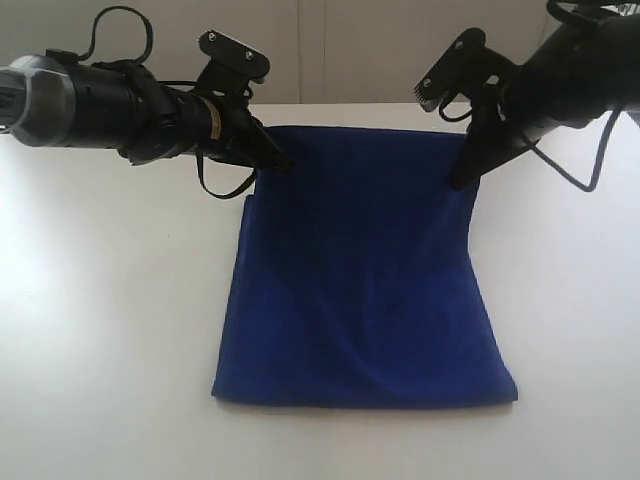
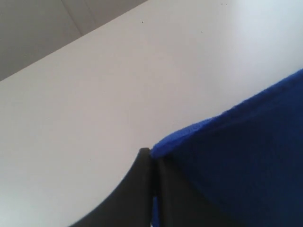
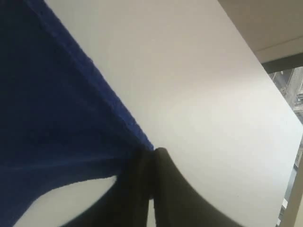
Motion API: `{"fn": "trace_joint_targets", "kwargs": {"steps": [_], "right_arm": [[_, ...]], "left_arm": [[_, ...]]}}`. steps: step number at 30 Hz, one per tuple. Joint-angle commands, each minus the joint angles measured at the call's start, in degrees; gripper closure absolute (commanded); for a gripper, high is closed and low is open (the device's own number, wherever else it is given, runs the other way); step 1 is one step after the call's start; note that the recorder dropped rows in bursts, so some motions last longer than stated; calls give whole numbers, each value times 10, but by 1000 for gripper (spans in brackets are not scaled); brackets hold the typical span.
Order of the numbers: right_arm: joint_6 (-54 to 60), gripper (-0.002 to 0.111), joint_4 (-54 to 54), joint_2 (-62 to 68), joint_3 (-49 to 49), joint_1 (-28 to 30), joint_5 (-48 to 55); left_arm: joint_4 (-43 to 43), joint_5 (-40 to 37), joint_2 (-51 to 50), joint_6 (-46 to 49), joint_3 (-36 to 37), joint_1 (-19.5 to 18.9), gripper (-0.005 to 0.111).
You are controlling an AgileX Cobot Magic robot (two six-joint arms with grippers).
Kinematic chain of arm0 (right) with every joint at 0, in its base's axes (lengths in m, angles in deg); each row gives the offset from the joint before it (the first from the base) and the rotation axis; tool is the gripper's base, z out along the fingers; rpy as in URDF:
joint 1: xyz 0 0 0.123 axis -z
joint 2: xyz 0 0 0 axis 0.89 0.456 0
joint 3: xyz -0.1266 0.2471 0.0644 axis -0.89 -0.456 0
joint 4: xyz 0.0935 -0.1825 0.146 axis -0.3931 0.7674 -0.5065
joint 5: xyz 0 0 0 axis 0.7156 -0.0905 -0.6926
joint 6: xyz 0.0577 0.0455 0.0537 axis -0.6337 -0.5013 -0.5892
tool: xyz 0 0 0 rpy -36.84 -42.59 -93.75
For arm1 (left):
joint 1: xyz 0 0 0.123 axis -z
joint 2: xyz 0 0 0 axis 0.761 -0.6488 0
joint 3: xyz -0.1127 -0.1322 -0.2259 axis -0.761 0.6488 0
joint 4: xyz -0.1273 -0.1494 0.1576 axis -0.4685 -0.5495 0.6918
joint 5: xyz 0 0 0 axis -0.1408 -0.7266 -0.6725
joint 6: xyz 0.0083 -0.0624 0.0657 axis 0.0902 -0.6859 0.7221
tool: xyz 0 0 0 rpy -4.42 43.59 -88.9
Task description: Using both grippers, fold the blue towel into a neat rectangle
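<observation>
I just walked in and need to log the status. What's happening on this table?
Two robot arms are handling a blue towel on a white table. The left gripper is shut on one far corner of the towel and the right gripper is shut on the other. Those corners are raised off the table, while the towel's near edge lies flat. The fold is not yet laid down.

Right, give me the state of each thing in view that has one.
blue towel: two corners lifted, opposite edge resting on the white table.
left gripper: shut on one raised towel corner.
right gripper: shut on the other raised corner.
</observation>
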State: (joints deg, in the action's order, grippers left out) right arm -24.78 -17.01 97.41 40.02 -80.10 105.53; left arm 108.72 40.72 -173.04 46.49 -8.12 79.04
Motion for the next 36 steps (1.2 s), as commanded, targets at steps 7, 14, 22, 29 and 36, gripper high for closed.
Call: {"fn": "trace_joint_targets", "kwargs": {"steps": [7,14,22,29,36], "right_arm": [[-2,108,8,6,30,6,2],[-2,108,8,75,41,6,-40],[-2,108,12,107,42,14,-75],[-2,108,22,128,41,18,-103],[-2,104,23,128,41,18,-105]], "left_arm": [[7,-44,2,1,-3,-5,107],[8,-38,-12,1,-3,-28,107],[8,-6,-50,11,-3,-31,107],[8,10,-58,26,-3,-31,107],[8,12,-59,36,-3,-31,103]]}}
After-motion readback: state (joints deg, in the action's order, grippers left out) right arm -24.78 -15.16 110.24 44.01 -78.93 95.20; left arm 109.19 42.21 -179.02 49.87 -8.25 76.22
